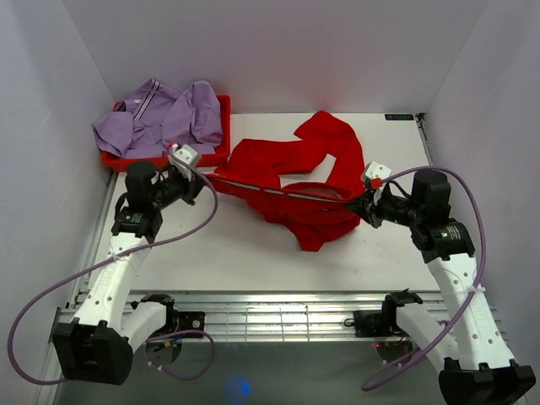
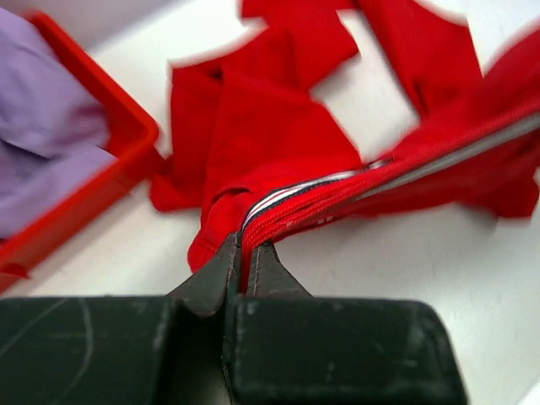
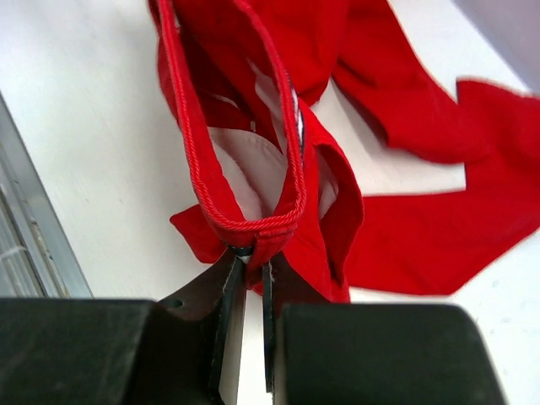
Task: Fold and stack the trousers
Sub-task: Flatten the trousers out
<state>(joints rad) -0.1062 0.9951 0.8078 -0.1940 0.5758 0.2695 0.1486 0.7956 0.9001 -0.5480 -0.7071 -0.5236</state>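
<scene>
So the whole setup sits in a little booth: plain pale walls [image 1: 278,51] on three sides and a white tabletop [image 1: 245,253], with a slotted metal rail [image 1: 270,314] running along the near edge where the arm bases are bolted. Purple cables [image 1: 173,239] loop off both arms.

Going left to right: a red tray [image 1: 224,126] sits in the far left corner with a lilac garment [image 1: 160,118] piled in it and spilling over the rim. Just in front of the tray, the left gripper [image 1: 205,175] is pinched tight on the waistband [image 2: 337,181] of the red trousers [image 1: 295,164]. In the left wrist view the jaws are closed right down on the fabric edge, and you can see a white and dark stripe running along the band.

The trousers are mid-table. The waistband is pulled into a taut line between the two arms, and the legs are flopped out messily toward the back of the tabletop.

On the right, the right gripper [image 1: 359,201] has the other end of the waistband, jaws nearly together with red cloth between them. The right wrist view shows a red twisted cord [image 3: 190,143] edging the open waist, with white lining inside.

As for writing, there's one small sticker [image 1: 398,116] at the far right edge of the tabletop, but it's too tiny to read.
</scene>
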